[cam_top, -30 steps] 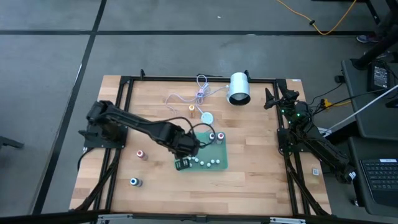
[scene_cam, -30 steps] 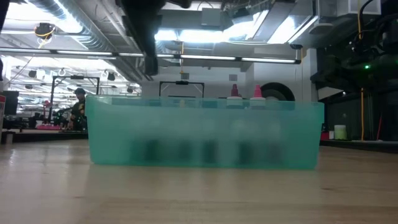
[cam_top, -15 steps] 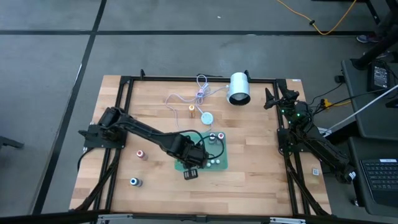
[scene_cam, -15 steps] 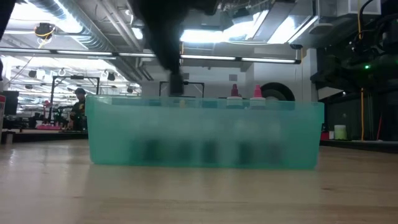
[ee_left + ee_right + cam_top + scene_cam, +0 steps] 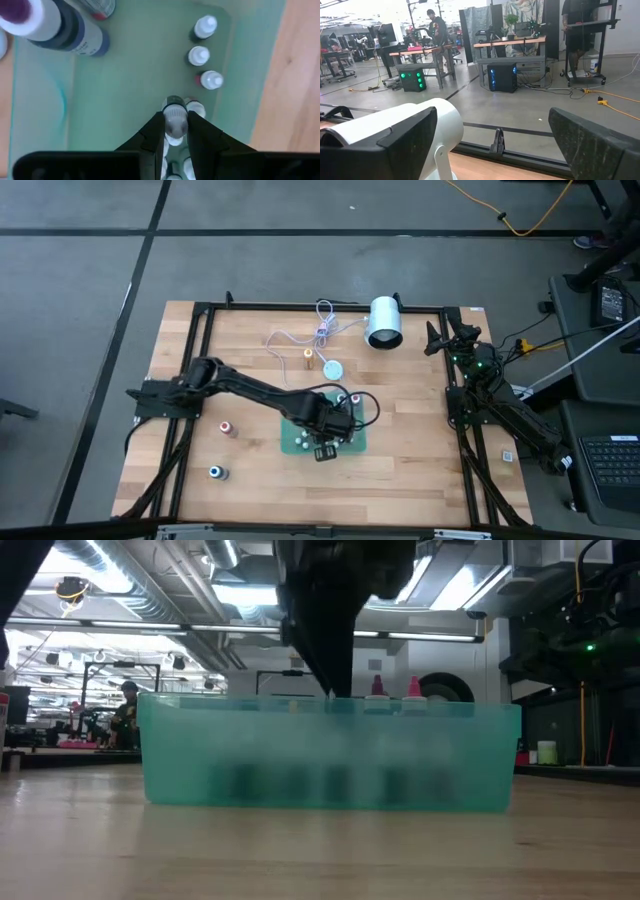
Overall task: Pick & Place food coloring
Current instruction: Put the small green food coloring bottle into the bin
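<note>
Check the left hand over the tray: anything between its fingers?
Yes. In the left wrist view, the left hand is shut on a white-capped food coloring bottle above the green tray.

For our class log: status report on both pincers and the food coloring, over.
Left pincer shut on a white-capped bottle, over the green tray. Right pincer open, parked at table edge. Other bottles close alongside.
</note>
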`<state>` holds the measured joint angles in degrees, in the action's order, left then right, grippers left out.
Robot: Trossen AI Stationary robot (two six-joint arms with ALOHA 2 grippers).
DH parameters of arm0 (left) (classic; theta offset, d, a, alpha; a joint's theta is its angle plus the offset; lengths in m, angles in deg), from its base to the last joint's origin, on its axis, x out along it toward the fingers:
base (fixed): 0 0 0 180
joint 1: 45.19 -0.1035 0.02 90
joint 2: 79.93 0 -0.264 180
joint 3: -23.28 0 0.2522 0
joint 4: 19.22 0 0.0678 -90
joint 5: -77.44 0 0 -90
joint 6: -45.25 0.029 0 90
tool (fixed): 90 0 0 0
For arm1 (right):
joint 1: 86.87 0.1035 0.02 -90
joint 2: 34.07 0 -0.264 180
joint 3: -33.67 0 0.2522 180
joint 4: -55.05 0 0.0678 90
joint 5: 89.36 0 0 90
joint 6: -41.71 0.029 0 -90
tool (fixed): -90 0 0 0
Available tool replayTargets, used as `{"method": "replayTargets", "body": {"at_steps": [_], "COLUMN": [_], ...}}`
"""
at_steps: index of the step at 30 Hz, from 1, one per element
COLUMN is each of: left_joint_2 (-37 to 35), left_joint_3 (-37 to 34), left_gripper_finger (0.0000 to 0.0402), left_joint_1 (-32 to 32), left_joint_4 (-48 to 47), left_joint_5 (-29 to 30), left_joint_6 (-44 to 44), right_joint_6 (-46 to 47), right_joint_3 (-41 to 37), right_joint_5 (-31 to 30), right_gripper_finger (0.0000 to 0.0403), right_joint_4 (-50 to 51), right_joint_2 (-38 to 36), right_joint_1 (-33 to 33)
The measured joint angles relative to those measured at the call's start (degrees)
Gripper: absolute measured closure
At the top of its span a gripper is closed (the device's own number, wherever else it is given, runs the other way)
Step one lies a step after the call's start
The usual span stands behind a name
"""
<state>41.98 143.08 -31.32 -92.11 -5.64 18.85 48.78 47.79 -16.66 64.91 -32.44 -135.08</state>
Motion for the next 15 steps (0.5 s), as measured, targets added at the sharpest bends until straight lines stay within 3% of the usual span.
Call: {"method": "replayTargets", "body": {"at_steps": [15], "left_joint_2": [5.94], "left_joint_3": [0.0], "left_gripper_finger": [0.0339], "left_joint_1": [-0.86], "left_joint_4": [0.18], "left_joint_5": [-1.22], "left_joint_6": [0.18], "right_joint_6": [-0.01], "right_joint_3": [0.01], "right_joint_5": [0.0], "right_gripper_finger": [0.0019], "right_joint_4": [-0.02], "right_joint_2": [0.0], "right_joint_1": [0.0]}}
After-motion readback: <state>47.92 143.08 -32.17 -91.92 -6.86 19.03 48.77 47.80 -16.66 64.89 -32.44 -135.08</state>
